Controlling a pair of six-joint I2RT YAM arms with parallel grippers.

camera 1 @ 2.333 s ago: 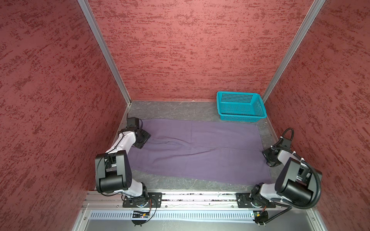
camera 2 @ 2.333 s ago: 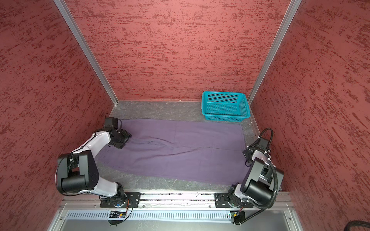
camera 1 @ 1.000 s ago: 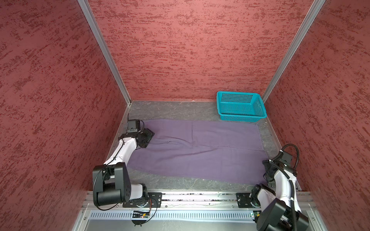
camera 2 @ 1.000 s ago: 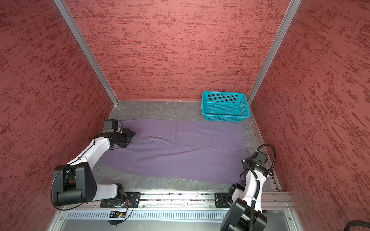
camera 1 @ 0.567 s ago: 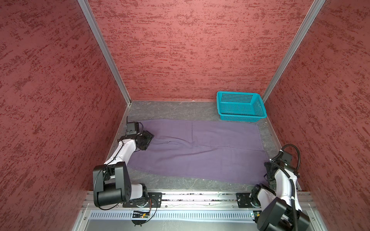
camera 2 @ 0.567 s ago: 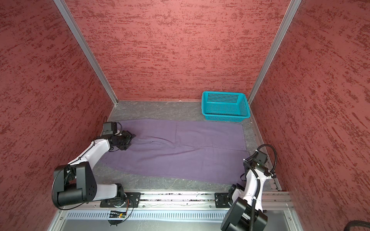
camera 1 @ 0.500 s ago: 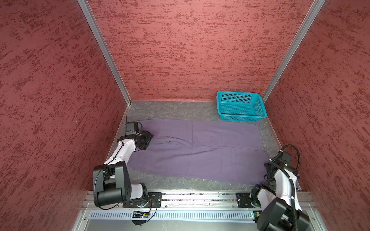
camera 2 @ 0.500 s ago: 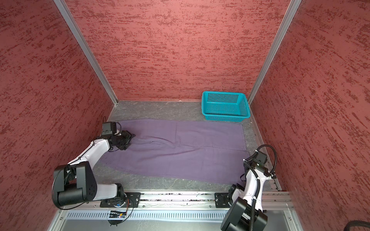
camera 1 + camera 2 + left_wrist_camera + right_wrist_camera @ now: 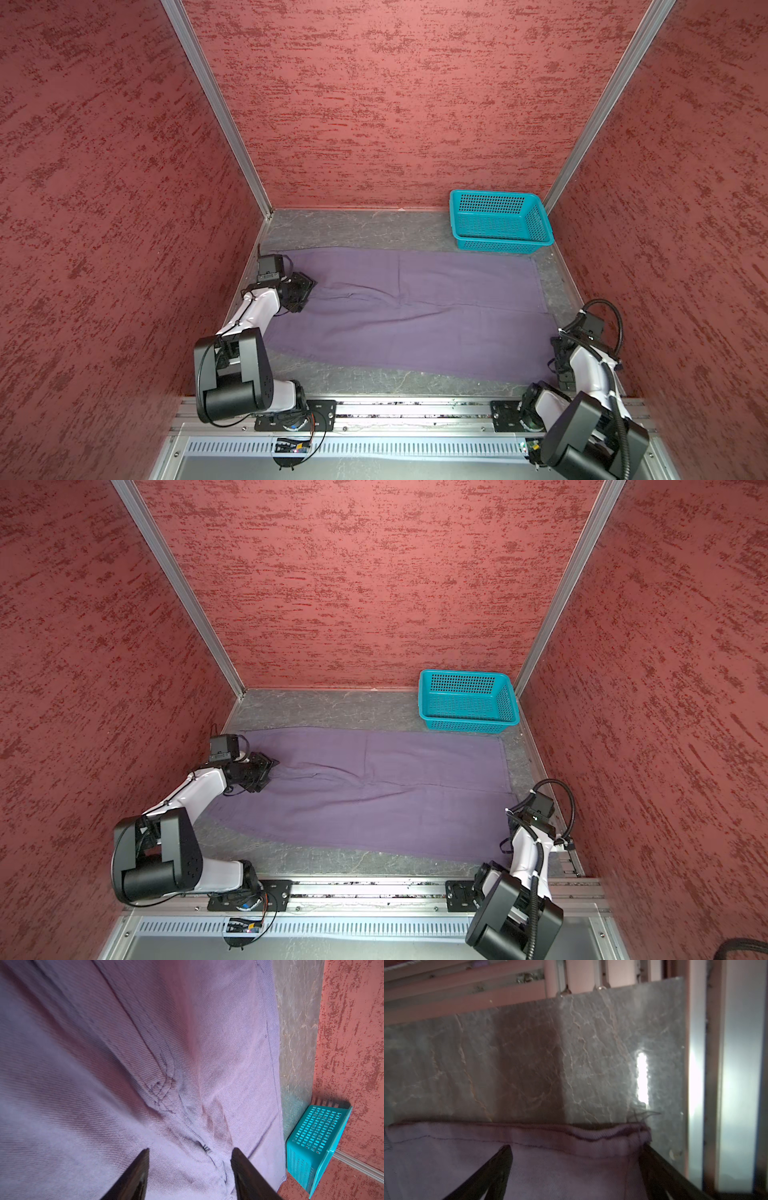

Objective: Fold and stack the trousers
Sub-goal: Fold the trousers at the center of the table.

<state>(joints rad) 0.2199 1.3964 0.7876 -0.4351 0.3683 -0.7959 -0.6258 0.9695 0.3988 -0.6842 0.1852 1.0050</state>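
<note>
On the grey marbled table (image 9: 353, 228), the purple trousers (image 9: 415, 316) lay spread flat just in front of the teal basket (image 9: 500, 246), with the left gripper (image 9: 190, 1149) parted moderately over a seam junction and the right gripper (image 9: 576, 1146) gaping wide at a hem corner, neither pinching cloth.

We see the trousers (image 9: 415, 316) spread flat across the table (image 9: 353, 228) from left side to right, the basket (image 9: 498, 246) standing in the far right corner just behind their far edge. The left gripper (image 9: 304, 291) sits over their left end, the right gripper (image 9: 557, 360) at their near right corner.
</note>
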